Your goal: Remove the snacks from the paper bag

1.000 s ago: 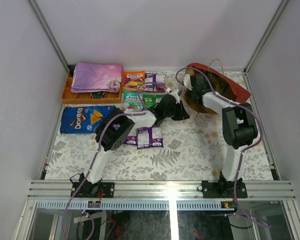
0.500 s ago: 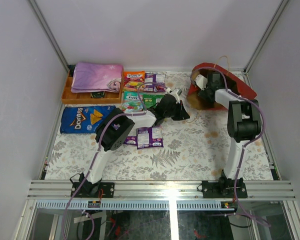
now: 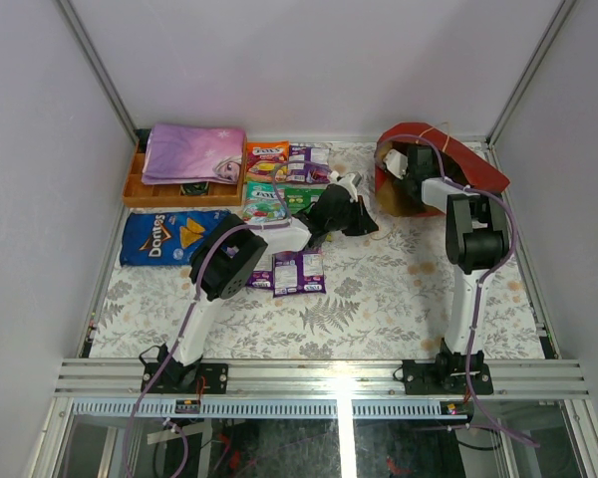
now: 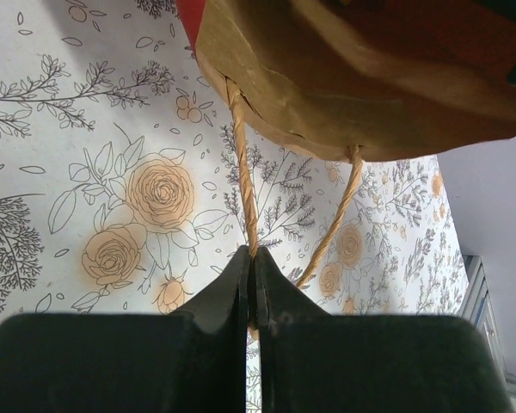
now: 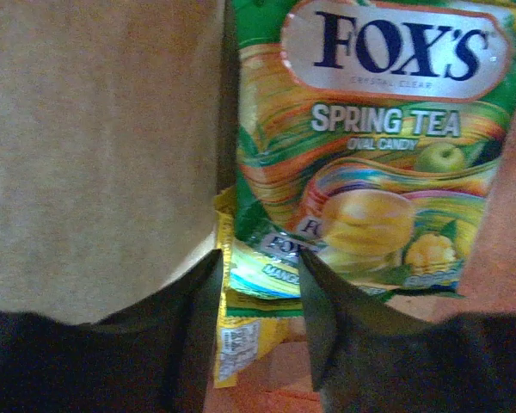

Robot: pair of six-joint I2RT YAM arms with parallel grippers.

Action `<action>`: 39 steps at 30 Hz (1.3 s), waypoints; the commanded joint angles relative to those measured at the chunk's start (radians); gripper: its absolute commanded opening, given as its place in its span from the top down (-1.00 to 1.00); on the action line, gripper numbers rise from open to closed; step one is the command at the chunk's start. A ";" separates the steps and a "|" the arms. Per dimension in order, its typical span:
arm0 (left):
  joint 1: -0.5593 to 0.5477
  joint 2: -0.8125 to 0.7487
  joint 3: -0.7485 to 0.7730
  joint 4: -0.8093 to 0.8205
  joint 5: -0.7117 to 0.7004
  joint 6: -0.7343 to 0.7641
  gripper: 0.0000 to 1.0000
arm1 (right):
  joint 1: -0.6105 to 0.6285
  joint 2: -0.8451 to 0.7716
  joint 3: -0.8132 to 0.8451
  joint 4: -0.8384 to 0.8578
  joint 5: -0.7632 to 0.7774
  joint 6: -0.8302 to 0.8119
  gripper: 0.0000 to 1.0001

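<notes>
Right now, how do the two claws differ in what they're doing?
The left gripper is shut, pinching the string handle outside the paper bag. The right gripper is open and reaches inside that bag. The left holds only string, while the right straddles the corners of a green Fox's packet and a yellow packet. Both work on the same bag.

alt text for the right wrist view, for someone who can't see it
A green Fox's Spring Tea candy packet lies inside the paper bag, overlapping a yellow packet beneath it. The right claw is open, its two dark fingers either side of the packets' lower edges, with the bag's brown inner wall filling the left.
</notes>
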 commanded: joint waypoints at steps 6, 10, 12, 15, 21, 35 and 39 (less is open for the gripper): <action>-0.002 0.016 0.028 0.014 0.031 0.019 1.00 | 0.000 -0.058 -0.017 0.136 0.063 -0.014 1.00; 0.000 0.022 0.035 0.012 0.033 0.017 1.00 | 0.021 -0.173 -0.083 0.147 -0.043 0.051 1.00; 0.000 0.025 0.040 0.010 0.035 0.017 1.00 | 0.030 -0.230 -0.100 0.135 -0.096 0.093 1.00; 0.000 0.024 0.039 0.009 0.035 0.019 1.00 | 0.042 -0.286 -0.111 0.100 -0.140 0.120 1.00; 0.001 0.025 0.040 0.006 0.034 0.018 1.00 | 0.055 -0.360 -0.056 -0.133 -0.184 0.187 0.68; 0.000 0.029 0.036 0.010 0.051 0.005 1.00 | 0.052 -0.338 -0.055 -0.305 -0.003 0.158 -0.24; 0.000 0.025 0.031 0.011 0.049 0.006 1.00 | 0.043 -0.266 -0.018 -0.282 0.055 0.128 -0.59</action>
